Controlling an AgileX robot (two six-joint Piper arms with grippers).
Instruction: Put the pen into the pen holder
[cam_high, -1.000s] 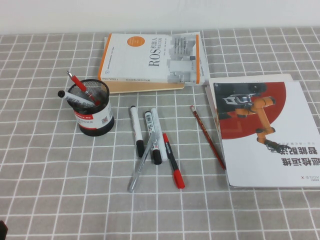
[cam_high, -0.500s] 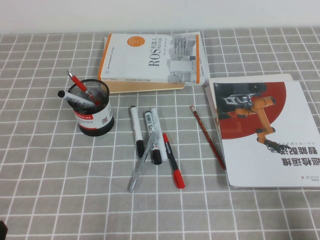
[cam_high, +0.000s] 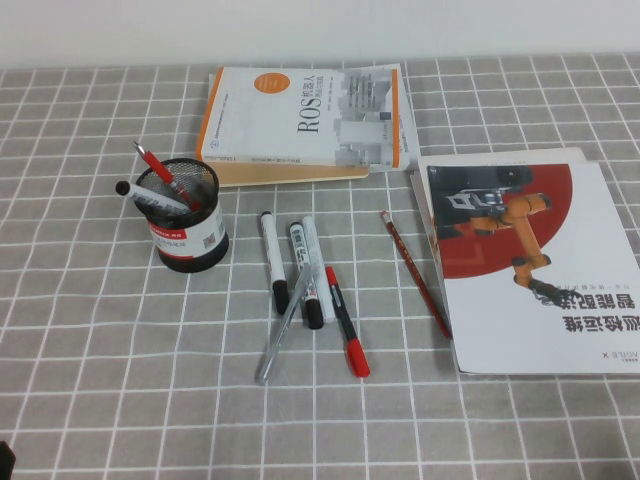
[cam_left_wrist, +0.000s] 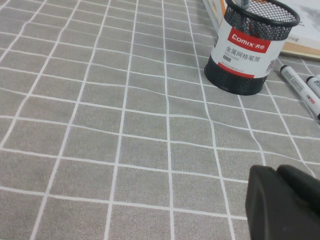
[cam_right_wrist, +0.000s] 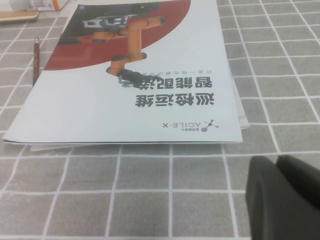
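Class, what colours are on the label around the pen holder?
Red and white, on the black mesh pen holder; clearest in the left wrist view.

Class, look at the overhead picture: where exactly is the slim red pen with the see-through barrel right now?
In the high view the pen stands tilted inside the pen holder on the table's left side, beside a black-capped marker, left of the loose markers.

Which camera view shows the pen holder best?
The left wrist view: the pen holder is close, its label readable. The high view shows it whole with pens inside. The right wrist view does not show it. Both grippers hang low over the table.
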